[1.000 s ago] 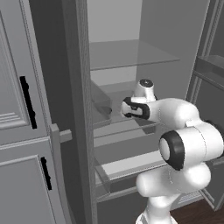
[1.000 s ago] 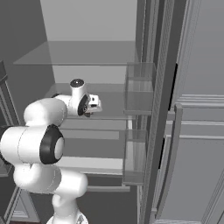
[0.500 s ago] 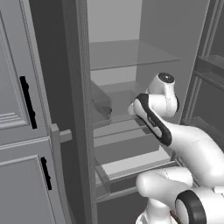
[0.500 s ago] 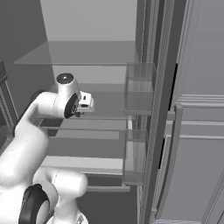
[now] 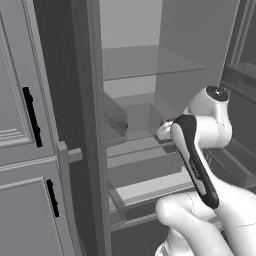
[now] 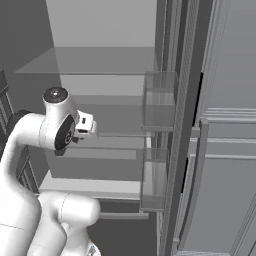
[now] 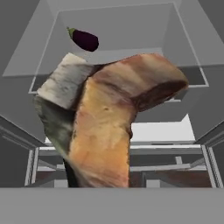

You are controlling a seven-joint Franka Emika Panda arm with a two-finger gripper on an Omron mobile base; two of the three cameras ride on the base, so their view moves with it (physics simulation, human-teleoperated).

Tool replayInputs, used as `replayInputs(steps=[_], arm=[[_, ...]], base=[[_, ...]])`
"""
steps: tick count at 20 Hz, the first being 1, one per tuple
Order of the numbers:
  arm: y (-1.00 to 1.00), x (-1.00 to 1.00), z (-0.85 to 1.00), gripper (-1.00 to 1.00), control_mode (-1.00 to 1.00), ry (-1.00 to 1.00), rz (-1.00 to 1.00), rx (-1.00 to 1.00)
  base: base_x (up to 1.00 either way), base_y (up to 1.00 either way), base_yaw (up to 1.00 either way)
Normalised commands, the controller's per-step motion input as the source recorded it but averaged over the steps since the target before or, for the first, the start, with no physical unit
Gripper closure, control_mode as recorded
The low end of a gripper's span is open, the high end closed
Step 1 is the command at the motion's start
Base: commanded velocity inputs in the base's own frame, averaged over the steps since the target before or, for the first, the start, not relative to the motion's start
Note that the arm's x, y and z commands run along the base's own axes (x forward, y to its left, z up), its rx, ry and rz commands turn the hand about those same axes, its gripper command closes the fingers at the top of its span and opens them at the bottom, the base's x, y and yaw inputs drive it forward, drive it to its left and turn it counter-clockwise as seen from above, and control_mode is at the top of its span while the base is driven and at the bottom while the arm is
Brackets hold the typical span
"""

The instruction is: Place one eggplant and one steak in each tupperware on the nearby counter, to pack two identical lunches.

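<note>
Fridge interior ahead of you in the left base view, arm drawing back out of the fridge, right base view, wrist beside door bins (image 6: 160,102), hand view, gripper clenched on the steak (image 7: 114,127), eggplant (image 7: 85,39) lying on the glass shelf beyond.

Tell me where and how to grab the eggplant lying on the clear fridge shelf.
Grip the eggplant across its plump purple middle, coming from the shelf's open front. It lies on its side, its stem end pointing left, so the sides look easiest to pinch. The steak fills the end effector now.
</note>
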Motion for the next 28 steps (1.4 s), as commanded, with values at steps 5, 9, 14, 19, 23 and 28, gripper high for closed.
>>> replayInputs(steps=[5,9,14,19,23,28], arm=[[0.00,-1.00,0.24,1.00,-1.00,0.00,0.00,0.00],[0.00,-1.00,0.36,1.00,-1.00,0.00,0.00,0.01],[0.00,-0.80,0.27,1.00,1.00,0.00,0.00,0.00],[0.00,0.00,0.00,1.00,1.00,0.00,0.00,0.00],[0.00,0.00,0.00,1.00,1.00,0.00,0.00,0.00],[0.00,0.00,0.00,1.00,1.00,0.00,0.00,0.00]], base=[[0.00,0.00,0.00],[0.00,0.00,0.00],[-0.20,0.00,0.00],[-1.00,-0.03,-0.10],[-1.00,-0.44,-0.35],[-0.60,-0.40,-0.50]])
